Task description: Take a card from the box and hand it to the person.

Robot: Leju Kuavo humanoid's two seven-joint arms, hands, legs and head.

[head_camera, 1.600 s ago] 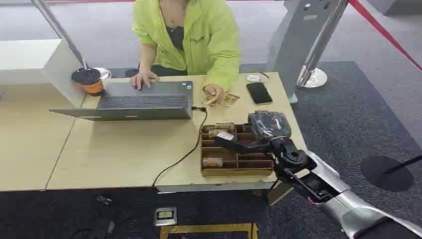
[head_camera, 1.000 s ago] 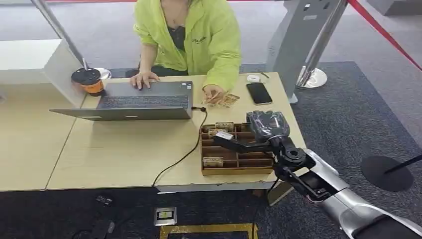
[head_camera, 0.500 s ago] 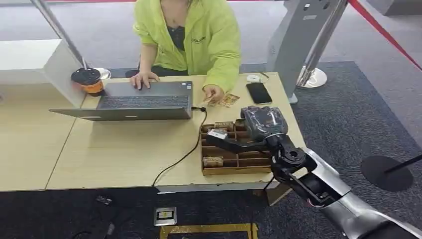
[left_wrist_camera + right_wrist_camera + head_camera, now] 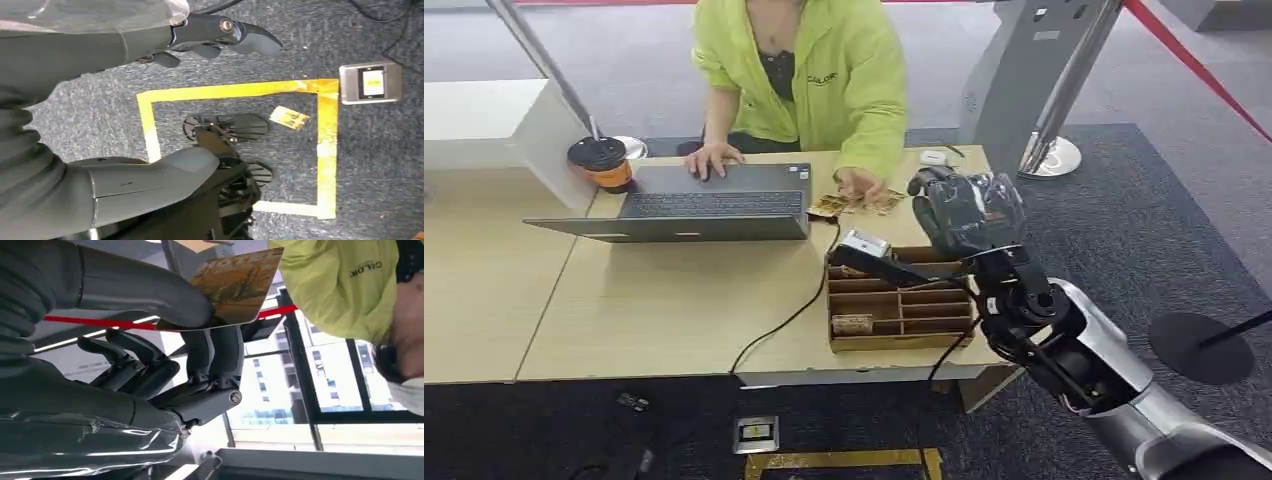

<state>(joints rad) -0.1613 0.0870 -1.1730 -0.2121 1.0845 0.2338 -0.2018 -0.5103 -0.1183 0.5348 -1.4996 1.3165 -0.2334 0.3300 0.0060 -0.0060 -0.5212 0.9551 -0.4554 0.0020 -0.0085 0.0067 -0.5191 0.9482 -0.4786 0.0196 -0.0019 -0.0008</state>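
From the head view, the right hand holds a card above the box on the bench, long axis aimed at the person; the laptop sits left of that path. The right wrist view shows thumb and fingers pinching the card. In the left wrist view, the left hand hangs empty over the floor, fingers loosely apart.

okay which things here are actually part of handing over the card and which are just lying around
Job:
right hand, holding the card
box
person

Lying about:
laptop
cup
phone
loose cards by the person's hand
dropped card on the floor
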